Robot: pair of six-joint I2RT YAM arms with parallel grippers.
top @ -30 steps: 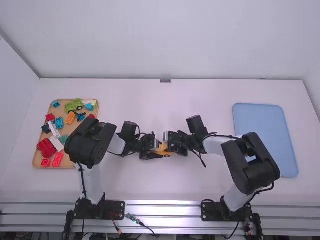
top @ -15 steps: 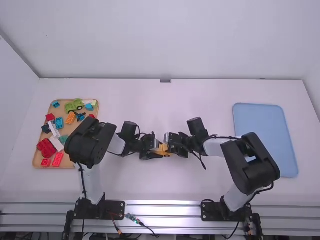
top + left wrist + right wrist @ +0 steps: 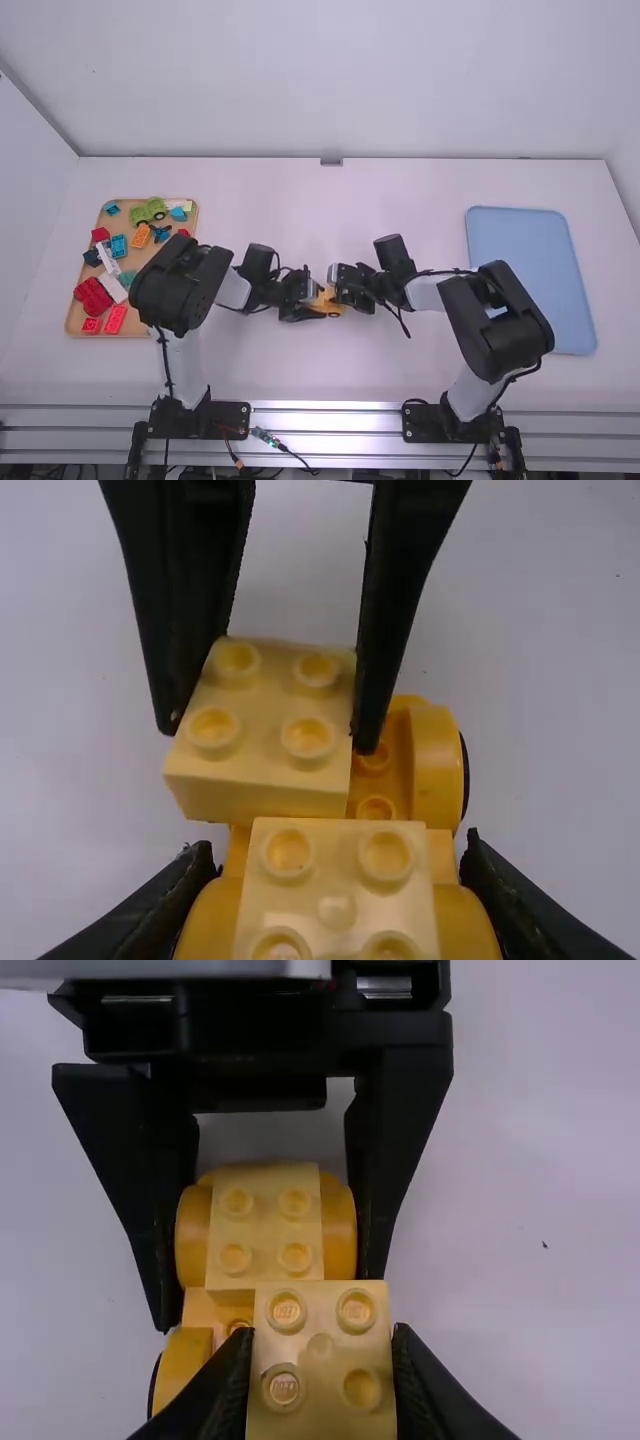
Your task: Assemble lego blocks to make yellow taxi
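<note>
My left gripper (image 3: 308,309) and right gripper (image 3: 346,289) meet around the yellow-orange car (image 3: 328,297) in the high view. In the left wrist view, the left gripper (image 3: 338,852) is shut on the car's wheeled end, which carries a pale yellow brick (image 3: 330,905). A second pale yellow brick (image 3: 319,1345) is between the fingers of the right gripper (image 3: 322,1335), shut on it. This brick overlaps the studded orange base (image 3: 222,1315) off to one side and looks slightly tilted; whether it touches the base, I cannot tell.
A wooden tray (image 3: 72,322) at the left holds red, blue, orange and white bricks and a green vehicle (image 3: 150,209). At the right lies a light blue mat (image 3: 525,265).
The right arm's elbow has shifted slightly left and toward the camera, while its gripper stays almost in place with its brick. The left arm has not visibly moved.
</note>
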